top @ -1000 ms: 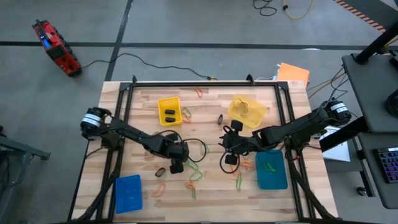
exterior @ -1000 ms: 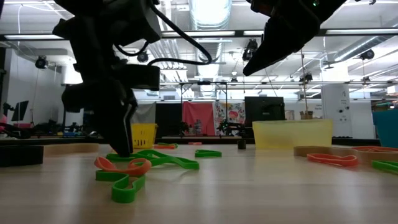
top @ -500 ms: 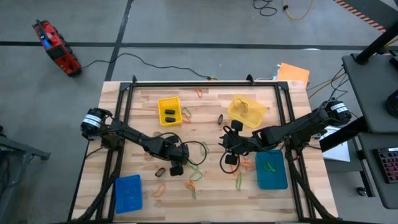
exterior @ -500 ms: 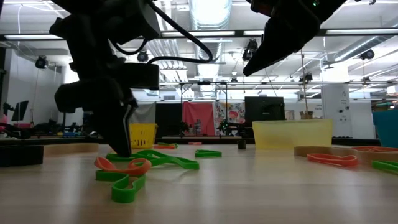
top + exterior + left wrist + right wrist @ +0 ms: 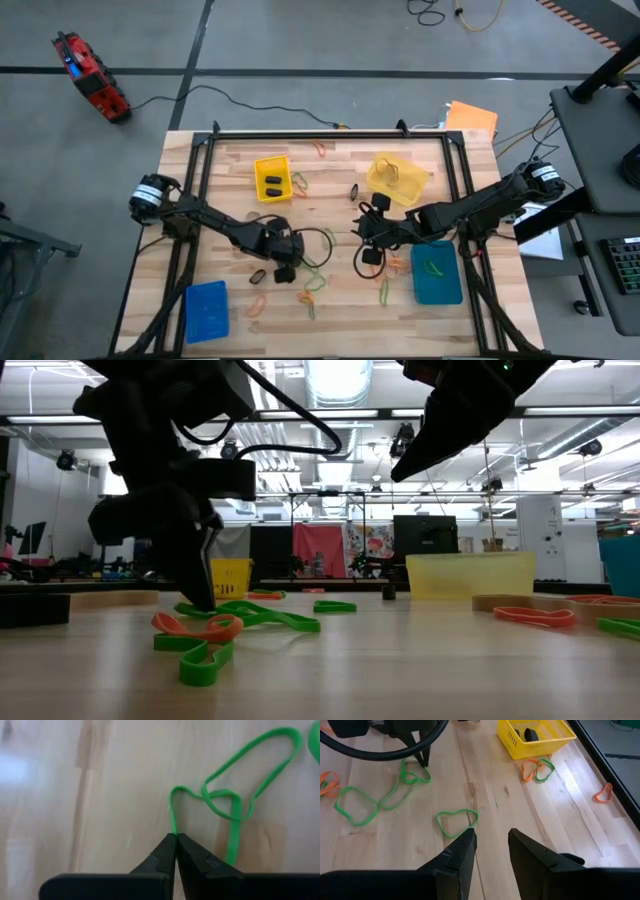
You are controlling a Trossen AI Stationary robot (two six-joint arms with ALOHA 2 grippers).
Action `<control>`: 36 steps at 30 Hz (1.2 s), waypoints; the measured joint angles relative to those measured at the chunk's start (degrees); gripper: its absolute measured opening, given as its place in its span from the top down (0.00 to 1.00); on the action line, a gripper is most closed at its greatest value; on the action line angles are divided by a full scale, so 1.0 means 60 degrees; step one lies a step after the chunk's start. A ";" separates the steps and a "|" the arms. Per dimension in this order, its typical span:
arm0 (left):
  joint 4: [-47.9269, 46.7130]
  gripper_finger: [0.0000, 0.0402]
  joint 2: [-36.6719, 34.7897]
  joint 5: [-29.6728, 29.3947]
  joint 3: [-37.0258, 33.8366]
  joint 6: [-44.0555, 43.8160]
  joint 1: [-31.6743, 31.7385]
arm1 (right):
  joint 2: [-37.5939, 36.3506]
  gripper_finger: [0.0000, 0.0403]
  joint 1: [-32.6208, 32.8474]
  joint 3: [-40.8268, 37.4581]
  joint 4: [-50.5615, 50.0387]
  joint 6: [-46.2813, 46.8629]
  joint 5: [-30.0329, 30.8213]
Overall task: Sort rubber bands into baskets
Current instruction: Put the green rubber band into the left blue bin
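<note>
A twisted green rubber band [image 5: 235, 810] lies on the wooden table, near its middle. My left gripper [image 5: 176, 837] stands on one end of it with its fingers shut; in the low view my left gripper [image 5: 200, 600] points down at the table. My right gripper [image 5: 492, 840] hangs open above the table right of centre, with nothing between its fingers. Four baskets stand around: bright yellow [image 5: 271, 177] with black bands in it, pale yellow [image 5: 396, 178], blue [image 5: 207, 311] and teal [image 5: 437, 270]. Loose orange and green bands [image 5: 312, 285] lie near the front. My left gripper pinches one end loop of the green band [image 5: 173, 822] between its two fingertips. The fingers come from above, pointing down at the table. The rest of the band lies slack and twisted on the wood, leading away from the fingers.
A black band [image 5: 257, 274] and an orange one [image 5: 257, 303] lie close to my left gripper. More bands lie by the yellow basket [image 5: 538, 770] and at the far edge [image 5: 320, 149]. Black frame rails [image 5: 196, 200] run along the table's sides. A black cable [image 5: 318, 240] loops by the left gripper.
My left gripper has shut its fingers on the end of the green band, staying low at the table in nearly the same place. The band lies on the wood as before.
</note>
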 joint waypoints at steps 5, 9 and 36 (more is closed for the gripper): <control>0.0003 1.00 -0.0145 -0.0262 0.0077 0.0096 -0.0126 | 0.0000 0.72 0.0000 0.0000 0.0013 0.0025 0.0000; -0.0138 1.00 -0.0510 -0.0267 0.0077 0.0147 -0.0218 | 0.0000 0.72 0.0000 0.0000 0.0024 0.0029 0.0000; -0.4195 1.00 -0.5642 0.4616 0.0092 -0.3608 -0.3380 | 0.0000 0.72 -0.0087 -0.0004 0.0049 -0.0266 0.0033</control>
